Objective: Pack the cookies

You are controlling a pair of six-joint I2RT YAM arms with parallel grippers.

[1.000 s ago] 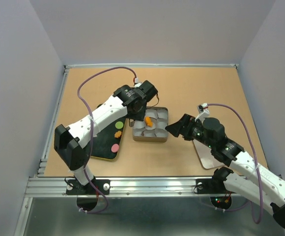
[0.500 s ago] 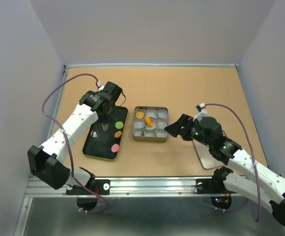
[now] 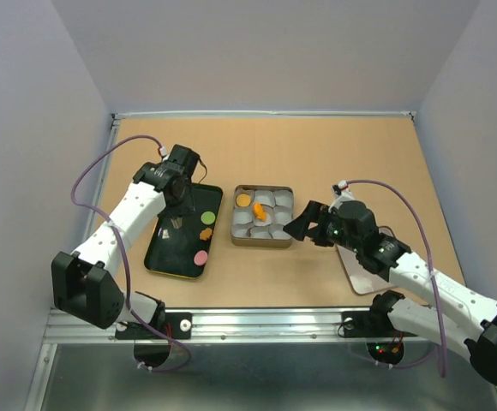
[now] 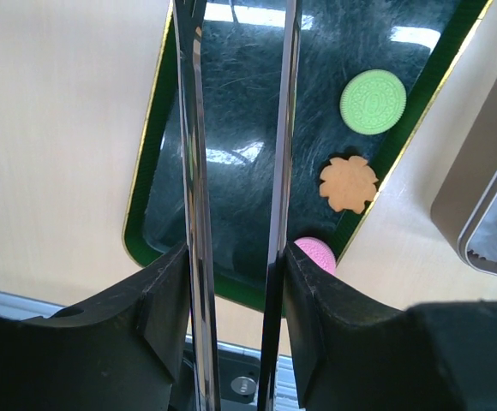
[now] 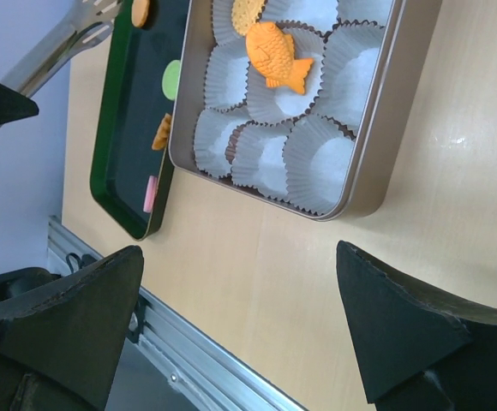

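Left hand (image 4: 236, 171) over dark tray (image 4: 223, 103), 3 cookies (image 4: 349, 183) just beside.

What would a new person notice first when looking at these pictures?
Probably the bright orange fish cookie lying in a white paper cup inside the metal tin at the table's centre. Next, the dark green tray to the left of the tin, with a green cookie, an orange flower cookie and a pink cookie along its right side. The left pincer hovers over this tray, partly open and holding a pair of empty metal tongs.
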